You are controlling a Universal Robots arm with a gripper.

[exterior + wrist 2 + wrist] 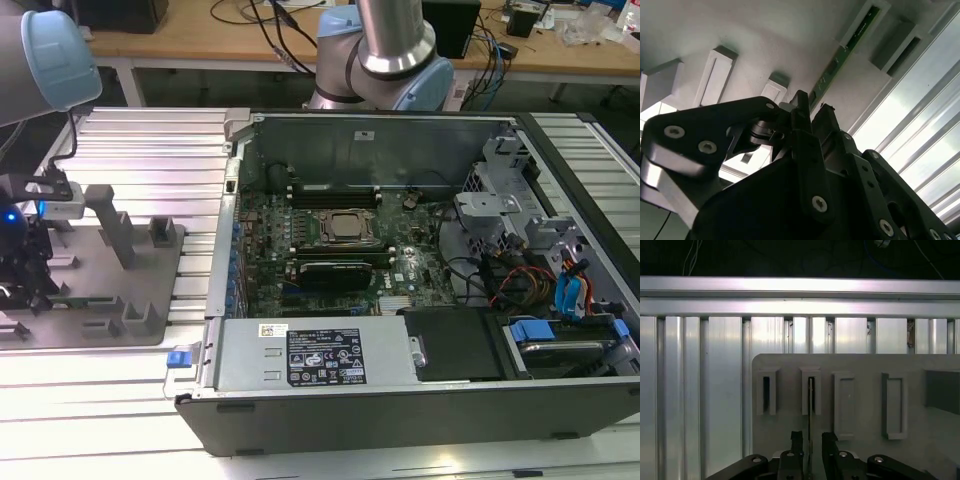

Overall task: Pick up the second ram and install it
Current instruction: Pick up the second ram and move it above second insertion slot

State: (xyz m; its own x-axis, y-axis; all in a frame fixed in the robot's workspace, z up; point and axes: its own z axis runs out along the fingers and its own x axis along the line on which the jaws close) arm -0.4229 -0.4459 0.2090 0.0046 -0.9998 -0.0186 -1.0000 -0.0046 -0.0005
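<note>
Most of the exterior view is taken by the slotted aluminium table [130, 135], with the open computer case [400, 410] lying across its centre and right. A grey fixture plate [100, 290] sits on the table at the exterior view's left, well apart from the case's board. The arm [395, 40] rises at the upper centre of that frame and reaches round to the left edge, above the plate.

In both wrist views the gripper [811, 437] hangs over the plate. It is set narrow, with one fingertip on each side of the second ram [811, 405] and a sliver of daylight between each pad and the stick. By my reading it straddles the stick without clamping it.

The second ram stands on its long edge, seen edge-on as a thin dark line. Its far end sits in a raised holder [811, 372] on the plate. In the second wrist view the gripper [812, 102] shows the same thing: the second ram [846, 50] runs as a green strip straight into the gap. Its long axis lies along that gap and its flat faces look toward the pads.
</note>
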